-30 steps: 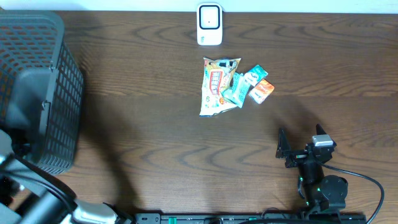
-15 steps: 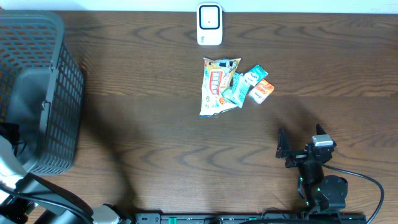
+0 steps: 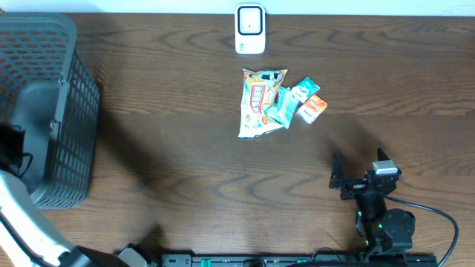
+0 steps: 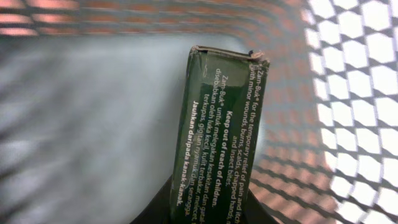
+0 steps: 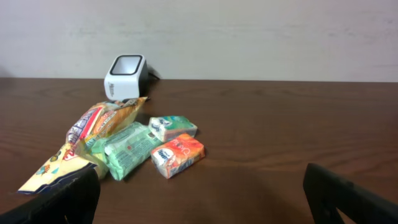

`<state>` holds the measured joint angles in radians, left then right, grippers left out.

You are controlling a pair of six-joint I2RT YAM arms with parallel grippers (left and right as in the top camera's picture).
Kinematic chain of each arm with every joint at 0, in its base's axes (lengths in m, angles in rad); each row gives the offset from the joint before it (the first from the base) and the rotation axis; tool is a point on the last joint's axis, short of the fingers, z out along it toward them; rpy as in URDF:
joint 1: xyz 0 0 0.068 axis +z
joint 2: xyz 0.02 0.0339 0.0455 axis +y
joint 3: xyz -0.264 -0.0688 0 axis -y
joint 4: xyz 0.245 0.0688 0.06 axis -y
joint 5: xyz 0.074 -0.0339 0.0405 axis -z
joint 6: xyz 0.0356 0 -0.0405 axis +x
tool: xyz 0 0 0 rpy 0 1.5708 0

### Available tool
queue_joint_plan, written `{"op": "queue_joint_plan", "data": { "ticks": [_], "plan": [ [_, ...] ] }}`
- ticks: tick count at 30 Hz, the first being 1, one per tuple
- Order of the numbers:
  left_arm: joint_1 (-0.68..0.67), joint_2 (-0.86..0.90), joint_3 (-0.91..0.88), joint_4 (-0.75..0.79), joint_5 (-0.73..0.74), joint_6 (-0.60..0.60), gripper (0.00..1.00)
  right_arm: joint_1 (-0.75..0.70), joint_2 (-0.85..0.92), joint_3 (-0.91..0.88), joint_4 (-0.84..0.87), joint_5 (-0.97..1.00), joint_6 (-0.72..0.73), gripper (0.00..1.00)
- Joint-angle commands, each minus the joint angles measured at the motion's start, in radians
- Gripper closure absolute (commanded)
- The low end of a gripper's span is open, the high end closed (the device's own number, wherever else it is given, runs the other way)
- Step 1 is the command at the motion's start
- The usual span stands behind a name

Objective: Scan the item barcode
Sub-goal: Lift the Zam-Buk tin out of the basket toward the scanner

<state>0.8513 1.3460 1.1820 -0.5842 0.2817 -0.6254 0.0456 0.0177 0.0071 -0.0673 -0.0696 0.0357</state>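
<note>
My left gripper (image 4: 211, 208) is shut on a dark green carton (image 4: 217, 130) with white print, the item. It holds the carton upright inside the grey mesh basket (image 3: 70, 111). No barcode shows on the face toward the left wrist camera. The white scanner (image 3: 250, 30) stands at the table's far edge, also seen as the scanner (image 5: 124, 76) in the right wrist view. My right gripper (image 3: 359, 175) rests open near the front right of the table. In its own view the right gripper (image 5: 202, 190) has nothing between its fingers.
Below the scanner lie a yellow snack bag (image 3: 260, 104), a green pack (image 3: 280, 109), a teal-and-white pack (image 3: 304, 89) and an orange pack (image 3: 312, 109). The basket fills the left edge, with a grey lining (image 4: 93, 124) inside.
The left arm has swung away from the near edge, its gripper now over the middle of the basket. The right arm and the packs have not moved.
</note>
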Motion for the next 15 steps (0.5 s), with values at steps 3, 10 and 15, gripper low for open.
{"op": "queue_joint_plan", "data": {
  "ticks": [3, 10, 15],
  "plan": [
    [-0.103, -0.107, -0.005, 0.066, 0.108, -0.008, 0.89, 0.008, -0.003, -0.002, -0.004, 0.008, -0.015, 0.01],
    [-0.169, -0.255, 0.005, 0.229, 0.107, -0.015, 0.89, 0.008, -0.003, -0.002, -0.004, 0.008, -0.015, 0.01],
    [-0.203, -0.360, 0.006, 0.310, 0.109, -0.073, 0.89, 0.008, -0.003, -0.002, -0.004, 0.008, -0.015, 0.01]
  ]
}}
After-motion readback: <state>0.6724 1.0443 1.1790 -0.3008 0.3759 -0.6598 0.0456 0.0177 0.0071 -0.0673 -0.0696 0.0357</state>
